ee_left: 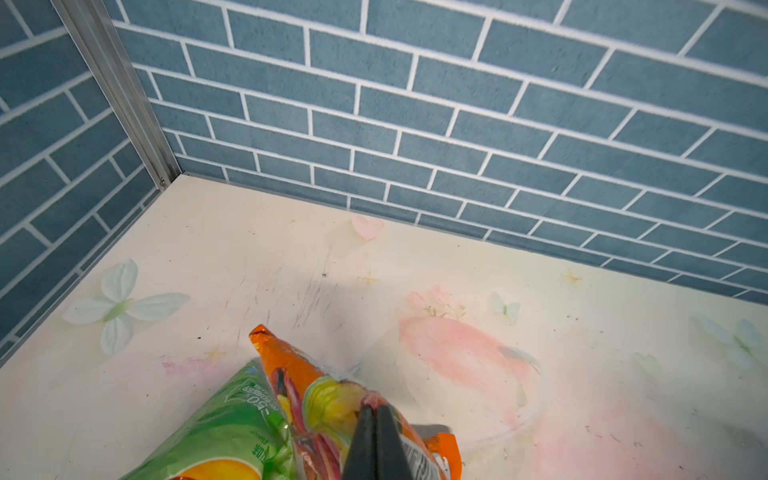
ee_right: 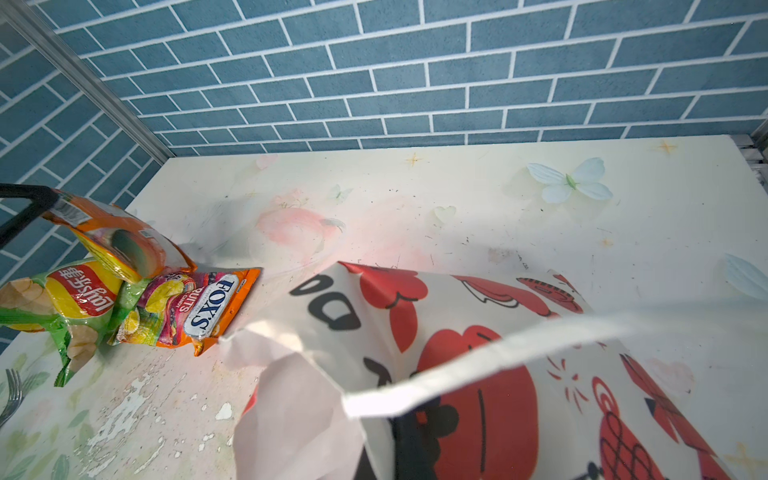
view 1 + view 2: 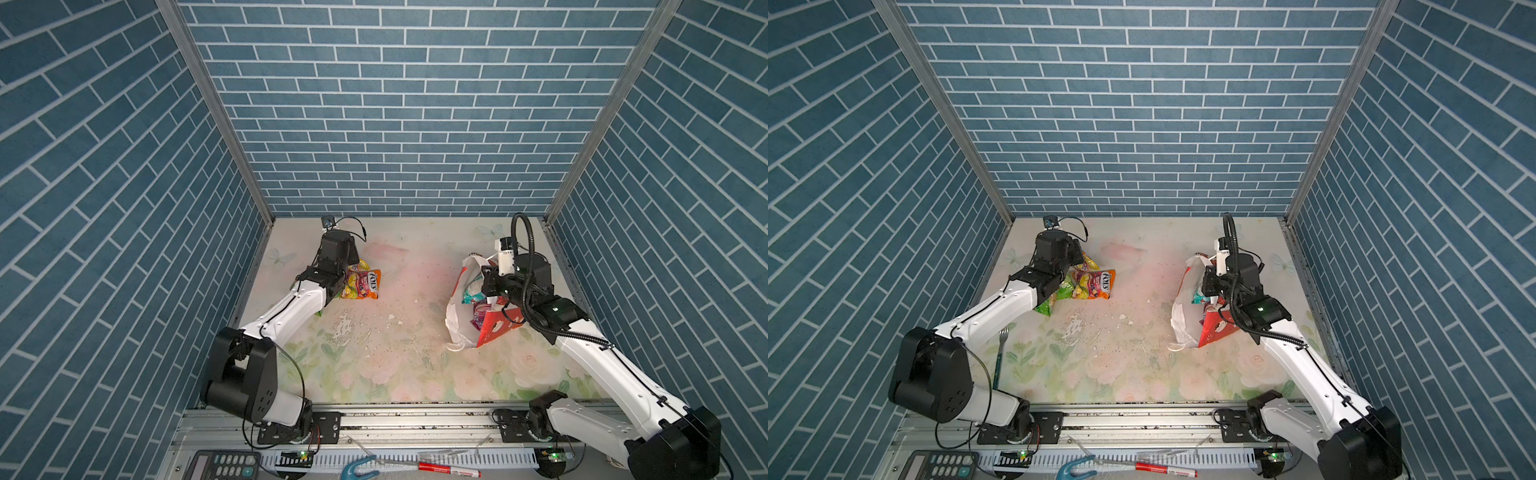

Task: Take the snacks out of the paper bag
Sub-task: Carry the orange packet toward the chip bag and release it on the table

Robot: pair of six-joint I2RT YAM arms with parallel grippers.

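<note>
Left jaws pinch orange packet (image 1: 299, 386) (by its edge)

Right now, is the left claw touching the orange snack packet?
Touching. The left wrist view shows the left gripper pinching the orange packet by its edge.

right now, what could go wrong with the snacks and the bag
The left gripper pinches only an edge of the orange packet above the Lay's bag; once released, it may slide off. The right gripper holds the rim of the crumpled, leaning paper bag with a teal-white packet inside; letting go could tip it.
</note>
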